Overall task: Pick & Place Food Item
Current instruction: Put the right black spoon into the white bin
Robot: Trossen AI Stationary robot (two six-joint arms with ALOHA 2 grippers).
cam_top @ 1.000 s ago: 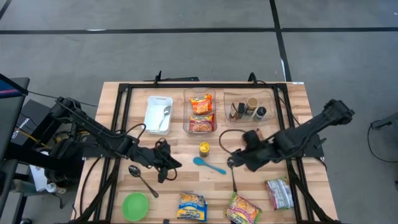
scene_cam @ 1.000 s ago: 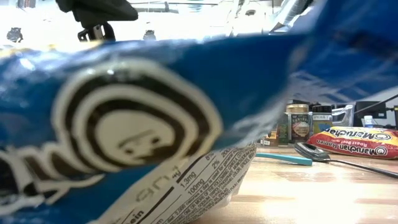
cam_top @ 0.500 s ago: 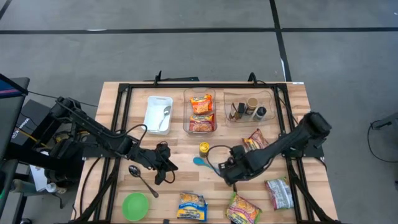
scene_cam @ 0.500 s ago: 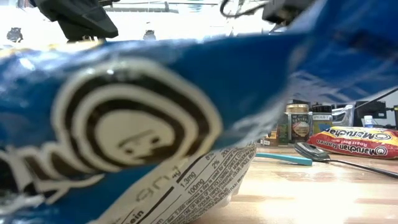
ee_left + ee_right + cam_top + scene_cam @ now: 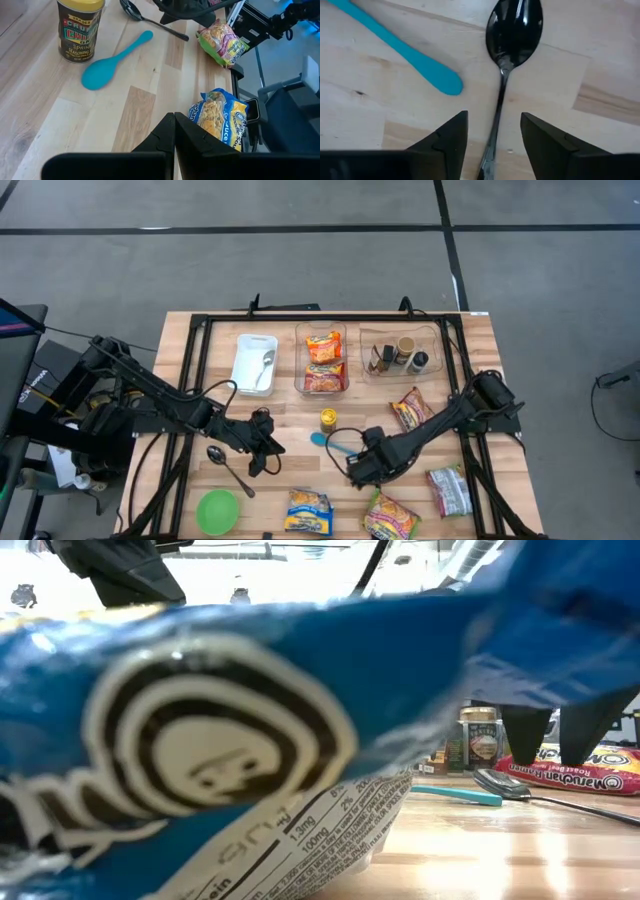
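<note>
My right gripper point(image 5: 358, 468) is open and low over the table. In the right wrist view its fingers point(image 5: 492, 135) stand on either side of the handle of a black spoon point(image 5: 512, 35) without touching it. Both fingers hang in the low view point(image 5: 555, 735). Ramen packets lie flat on the table: a red one point(image 5: 412, 408), a blue one point(image 5: 308, 510) and two more point(image 5: 390, 518) point(image 5: 450, 490) near the front edge. My left gripper point(image 5: 270, 448) is shut and empty at the table's middle left; its shut fingers show in its wrist view point(image 5: 174, 131).
A blue spoon point(image 5: 335, 445) and a seasoning jar point(image 5: 328, 419) lie left of my right gripper. Clear bins at the back hold ramen packets point(image 5: 322, 360), jars point(image 5: 400, 355) and a spoon point(image 5: 255, 362). A green bowl point(image 5: 217, 510) and another black spoon point(image 5: 228, 468) sit front left.
My right gripper has gone from beside the red ramen packet toward the table's near left and down, until its open fingers stand over the black spoon's handle. The red packet stays flat on the table behind it.
</note>
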